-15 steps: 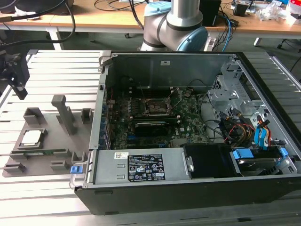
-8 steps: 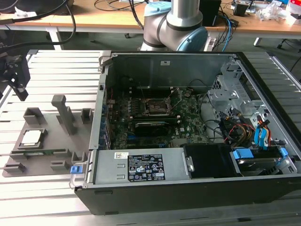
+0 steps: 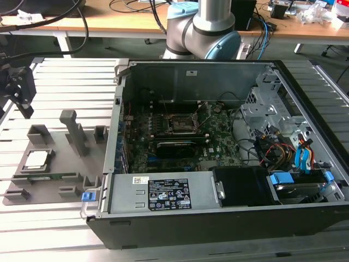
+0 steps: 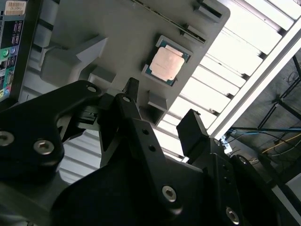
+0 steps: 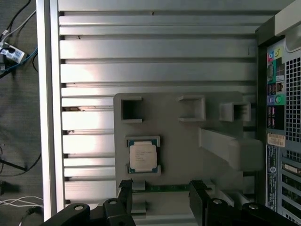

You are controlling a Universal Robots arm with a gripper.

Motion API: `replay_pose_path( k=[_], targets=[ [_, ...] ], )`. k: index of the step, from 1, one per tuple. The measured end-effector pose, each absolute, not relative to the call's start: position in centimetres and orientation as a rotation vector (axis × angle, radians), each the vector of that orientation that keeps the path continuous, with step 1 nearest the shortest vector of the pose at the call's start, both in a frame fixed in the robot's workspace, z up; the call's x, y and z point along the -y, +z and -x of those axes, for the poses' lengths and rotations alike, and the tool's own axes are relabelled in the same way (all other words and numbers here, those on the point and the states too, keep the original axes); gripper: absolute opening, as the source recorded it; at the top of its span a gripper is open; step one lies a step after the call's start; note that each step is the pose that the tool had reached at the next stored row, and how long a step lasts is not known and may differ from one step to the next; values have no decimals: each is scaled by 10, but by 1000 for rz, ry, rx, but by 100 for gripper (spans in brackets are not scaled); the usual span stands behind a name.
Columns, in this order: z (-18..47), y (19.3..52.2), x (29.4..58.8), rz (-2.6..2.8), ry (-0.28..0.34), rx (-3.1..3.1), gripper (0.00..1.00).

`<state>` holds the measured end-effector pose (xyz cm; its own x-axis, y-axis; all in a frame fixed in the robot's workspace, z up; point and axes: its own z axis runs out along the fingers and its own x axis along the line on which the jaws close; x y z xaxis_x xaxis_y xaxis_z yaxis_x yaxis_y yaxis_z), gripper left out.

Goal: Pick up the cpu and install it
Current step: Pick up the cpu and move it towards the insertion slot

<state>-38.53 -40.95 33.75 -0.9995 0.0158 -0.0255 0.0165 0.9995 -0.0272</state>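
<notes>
Hovering released over the grey holder [image 5: 178, 150], the end effector [image 5: 161, 186] is near the cpu [image 5: 143, 156] and green memory stick [image 5: 169, 188].

- Open black computer case [image 3: 191, 232] with green motherboard [image 3: 218, 147], on ribbed aluminium tabletop [image 3: 65, 82].
- Grey plastic tray [image 3: 60, 158] beside it, holding a long green memory stick [image 5: 164, 187].

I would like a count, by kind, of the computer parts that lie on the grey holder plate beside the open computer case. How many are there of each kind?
cpu: 1
green memory stick: 1
Total on the grey holder plate: 2
</notes>
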Motion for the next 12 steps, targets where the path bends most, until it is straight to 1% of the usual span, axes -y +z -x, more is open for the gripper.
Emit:
replay_pose_path(
  k=[12],
  targets=[
    [385, 326, 410, -25, -43, -3116, 60]
  ],
)
